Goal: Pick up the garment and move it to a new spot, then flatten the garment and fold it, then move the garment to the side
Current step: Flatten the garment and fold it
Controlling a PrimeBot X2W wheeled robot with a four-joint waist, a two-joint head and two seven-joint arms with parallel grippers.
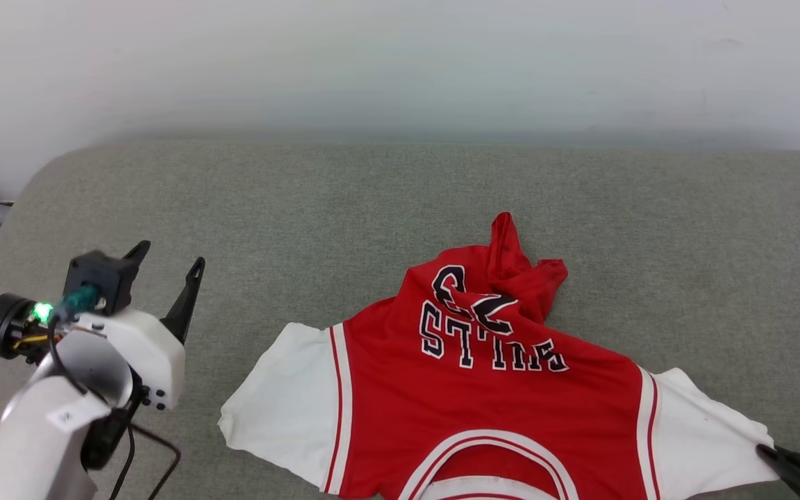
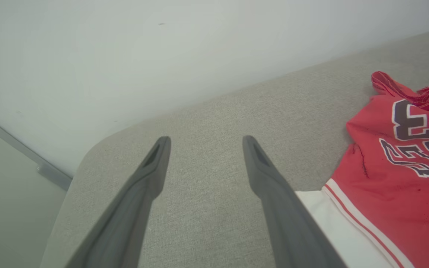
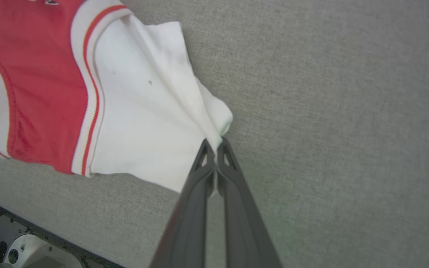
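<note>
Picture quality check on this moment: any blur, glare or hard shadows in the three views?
Head view: soft light, no glare; print on the garment is sharp, the grey surface turns hazy at its far edge. Left wrist view: the left gripper softens toward the bottom edge. Right wrist view: weave crisp where the right gripper pinches the sleeve, only faint shadow.

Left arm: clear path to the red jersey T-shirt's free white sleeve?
Probably yes: open left gripper sits beside the free white sleeve of the red jersey T-shirt, bare grey fabric surface between, nothing in the way.
</note>
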